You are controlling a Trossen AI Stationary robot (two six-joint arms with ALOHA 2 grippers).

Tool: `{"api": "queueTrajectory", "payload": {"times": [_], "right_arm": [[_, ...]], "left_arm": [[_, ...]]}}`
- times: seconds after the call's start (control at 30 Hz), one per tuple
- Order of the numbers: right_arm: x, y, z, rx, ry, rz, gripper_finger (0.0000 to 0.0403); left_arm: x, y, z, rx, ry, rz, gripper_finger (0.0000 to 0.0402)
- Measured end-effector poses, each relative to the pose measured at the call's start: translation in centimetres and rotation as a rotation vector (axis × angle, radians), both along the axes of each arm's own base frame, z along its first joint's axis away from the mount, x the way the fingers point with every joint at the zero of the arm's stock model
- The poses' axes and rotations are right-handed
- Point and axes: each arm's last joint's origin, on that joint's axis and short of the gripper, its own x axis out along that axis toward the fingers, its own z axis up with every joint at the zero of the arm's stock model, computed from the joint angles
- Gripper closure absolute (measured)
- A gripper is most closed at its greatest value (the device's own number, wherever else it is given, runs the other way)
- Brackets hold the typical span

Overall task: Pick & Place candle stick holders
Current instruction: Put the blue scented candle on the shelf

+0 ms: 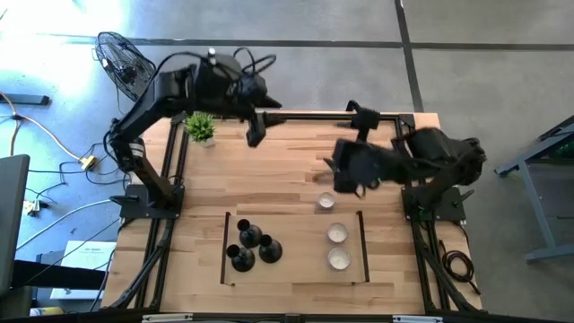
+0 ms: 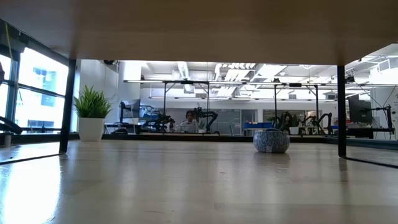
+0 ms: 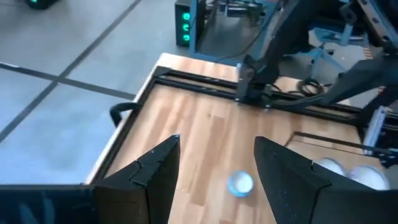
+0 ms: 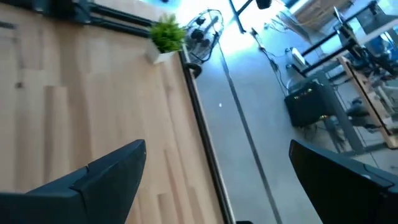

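Jaws of left gripper [image 1: 255, 135] and right gripper [image 1: 334, 176] apart, empty, well away from candle stick holders [image 1: 251, 245].

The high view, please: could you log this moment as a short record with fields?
holders: three black holders clustered together on the raised wooden shelf, none held
candles: three white candles in a line, right of the holders
plant: potted plant at far left corner
left hand: open, empty, raised over the table
right hand: open, empty, above the candles' far end
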Motion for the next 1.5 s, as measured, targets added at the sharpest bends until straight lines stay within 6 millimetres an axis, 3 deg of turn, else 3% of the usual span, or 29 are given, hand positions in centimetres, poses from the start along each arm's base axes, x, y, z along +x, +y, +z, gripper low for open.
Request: {"api": "queueTrajectory", "payload": {"times": [0.33,0.7,0.93,1.13,1.33,1.5], "right_arm": [[1.1,-8.2,0.0,0.117,0.013,-0.115,0.0013],[0.1,-14.5,0.4,0.056,0.028,-0.252,0.0013],[0.4,-16.4,1.4,0.069,-0.127,-0.261,0.0013],[0.4,-16.9,1.4,0.15,-0.176,-0.238,0.0013],[0.4,-16.9,1.4,0.187,-0.198,-0.259,0.0013],[0.5,-16.8,1.4,0.276,-0.271,-0.265,0.0013]], "left_arm": [[-2.8,7.0,-0.1,0.073,0.021,0.04,0.0197],[-6.6,13.7,0.0,0.209,0.04,0.231,0.0197],[-7.1,17.3,-0.8,0.171,-0.016,0.203,0.0197],[-6.4,19.1,-2.4,0.048,-0.033,0.109,0.0197],[-4.9,18.4,-3.3,-0.085,-0.072,-0.093,0.0197],[-3.8,17.4,-3.4,-0.093,-0.059,-0.128,0.0197]]}}
